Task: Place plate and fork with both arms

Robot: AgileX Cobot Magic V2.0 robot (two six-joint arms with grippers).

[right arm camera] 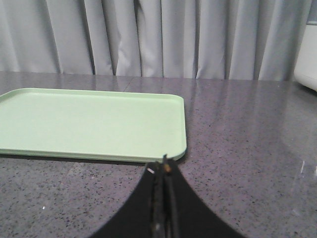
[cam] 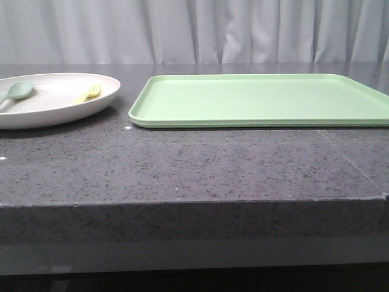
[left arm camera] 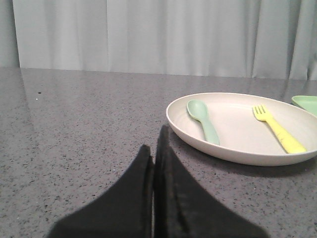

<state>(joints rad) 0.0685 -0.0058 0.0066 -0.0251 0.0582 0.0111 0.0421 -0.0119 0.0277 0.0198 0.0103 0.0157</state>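
The off-white plate [cam: 55, 112] sits on the dark stone table at the far left. In it lie the small yellow fork [cam: 88, 94] and a pale green spoon [cam: 18, 91]. In the left wrist view the plate [left arm camera: 198, 144], the fork [left arm camera: 277, 130] and the spoon [left arm camera: 204, 121] show just beyond my left gripper [left arm camera: 156, 146], which is shut and empty, its tips close to the plate's near rim. My right gripper [right arm camera: 162, 166] is shut and empty, close to the near corner of the light-green tray [right arm camera: 94, 121]. Neither gripper shows in the front view.
The rectangular light-green tray [cam: 261, 100] lies empty at the middle and right of the table. The table's front edge [cam: 194, 204] runs across the front view. Grey curtains hang behind. A white object [right arm camera: 308, 59] stands at the edge of the right wrist view.
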